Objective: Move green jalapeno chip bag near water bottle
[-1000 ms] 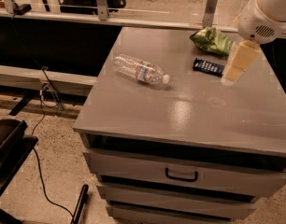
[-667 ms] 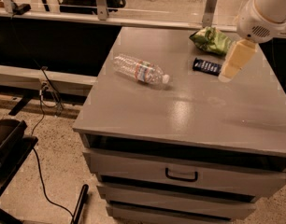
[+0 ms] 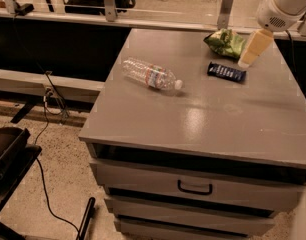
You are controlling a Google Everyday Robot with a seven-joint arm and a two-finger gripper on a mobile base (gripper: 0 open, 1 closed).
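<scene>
The green jalapeno chip bag [image 3: 227, 42] lies crumpled at the far right of the grey cabinet top [image 3: 213, 119]. The water bottle [image 3: 150, 74] lies on its side at the middle left, white cap pointing right. My gripper [image 3: 252, 50], with cream-coloured fingers hanging from a white arm, hovers just right of the bag and above the dark blue bar wrapper's far end. It holds nothing that I can see.
A flat dark blue bar wrapper [image 3: 226, 72] lies just in front of the bag. The cabinet has drawers with a black handle [image 3: 195, 188]. A cable [image 3: 48, 114] runs on the floor at left. A dark stand [image 3: 8, 154] is at the lower left.
The gripper has shifted back, closer to the right side of the chip bag. The bottle, bag and wrapper have not moved.
</scene>
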